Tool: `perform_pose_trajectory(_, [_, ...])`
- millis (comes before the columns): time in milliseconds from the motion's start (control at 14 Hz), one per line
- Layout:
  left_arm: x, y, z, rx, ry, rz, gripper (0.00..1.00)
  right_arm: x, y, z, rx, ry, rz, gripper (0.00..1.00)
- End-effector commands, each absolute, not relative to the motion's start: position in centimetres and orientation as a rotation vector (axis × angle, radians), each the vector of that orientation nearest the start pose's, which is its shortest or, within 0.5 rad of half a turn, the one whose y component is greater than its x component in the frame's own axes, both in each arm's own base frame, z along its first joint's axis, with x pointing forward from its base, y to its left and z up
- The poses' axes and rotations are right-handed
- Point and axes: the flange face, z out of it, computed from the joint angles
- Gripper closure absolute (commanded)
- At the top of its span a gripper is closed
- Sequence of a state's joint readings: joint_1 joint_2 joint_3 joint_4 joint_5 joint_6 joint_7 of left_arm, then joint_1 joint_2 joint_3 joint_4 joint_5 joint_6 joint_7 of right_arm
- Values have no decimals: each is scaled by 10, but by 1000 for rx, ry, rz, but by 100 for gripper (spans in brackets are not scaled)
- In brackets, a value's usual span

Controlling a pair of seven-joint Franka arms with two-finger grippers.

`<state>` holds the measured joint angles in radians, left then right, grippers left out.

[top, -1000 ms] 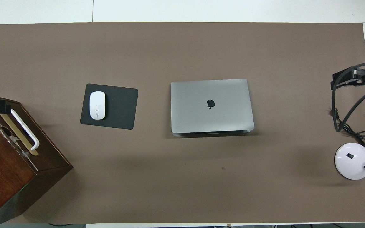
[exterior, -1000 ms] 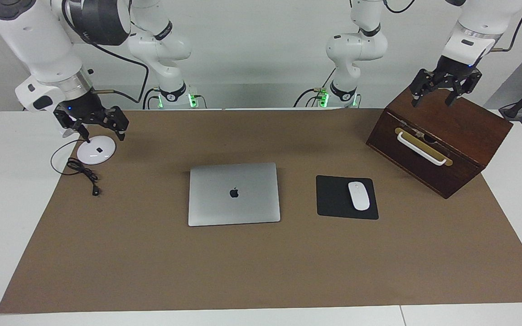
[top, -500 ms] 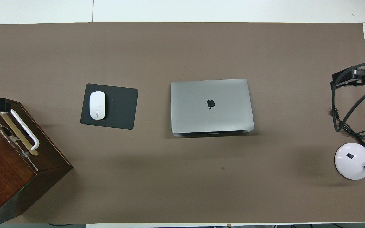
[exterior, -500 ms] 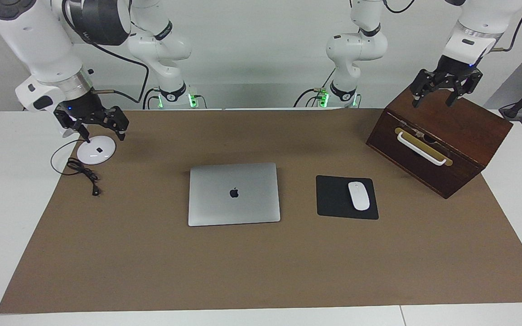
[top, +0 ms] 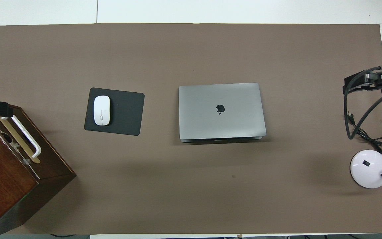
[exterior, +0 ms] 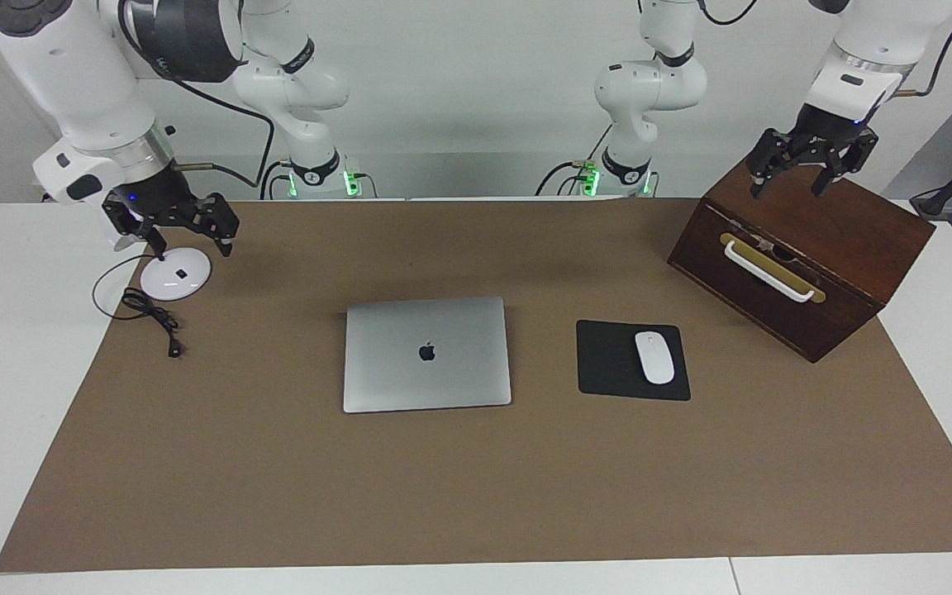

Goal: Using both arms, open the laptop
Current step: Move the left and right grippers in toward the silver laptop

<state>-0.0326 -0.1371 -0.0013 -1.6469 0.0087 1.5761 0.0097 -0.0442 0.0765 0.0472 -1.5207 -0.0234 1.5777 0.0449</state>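
The silver-grey laptop (exterior: 426, 354) lies shut and flat in the middle of the brown mat, apple logo up; it also shows in the overhead view (top: 222, 110). My right gripper (exterior: 188, 244) hangs open and empty over the white lamp base, toward the right arm's end of the table, well apart from the laptop. In the overhead view only part of it (top: 365, 83) shows at the edge. My left gripper (exterior: 787, 188) hangs open and empty over the top of the wooden box, also well apart from the laptop.
A black mouse pad (exterior: 608, 364) with a white mouse (exterior: 654, 357) lies beside the laptop toward the left arm's end. A dark wooden box (exterior: 806, 273) with a white handle stands past it. A round white lamp base (exterior: 176, 274) and a black cable (exterior: 154, 318) lie at the right arm's end.
Both grippers have shifted very slightly sideways where they hang. The laptop and the other things have not moved.
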Motion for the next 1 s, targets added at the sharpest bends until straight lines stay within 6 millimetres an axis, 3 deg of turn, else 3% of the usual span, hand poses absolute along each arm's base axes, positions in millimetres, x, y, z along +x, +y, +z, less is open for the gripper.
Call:
perform_pose_trajectory(0, [506,-20,664,-3128,2,-128,23,577,2,607,-3143,5,5,0])
perform_pose_trajectory(143, [504,-20,663,-3128,-3,-128,90,577,8,608,-3143,0,0,0])
perform_pose_trajectory(214, [505,-20,663,-3128,-8,-130,100,578,9,607,-3143,5,-3,0])
perform_pose_trajectory(429, [505,-30,664,-3130,-69,-141,100,580,22,606,-3132,-28,-41,0])
perform_pose_trajectory(571, [508,-35,666,-3136,-135,-184,100,581,44,607,-3127,-90,-72,0])
perform_pose_trajectory(929, [518,-42,668,-3209,-90,-300,100,577,90,598,-3117,-236,-66,0])
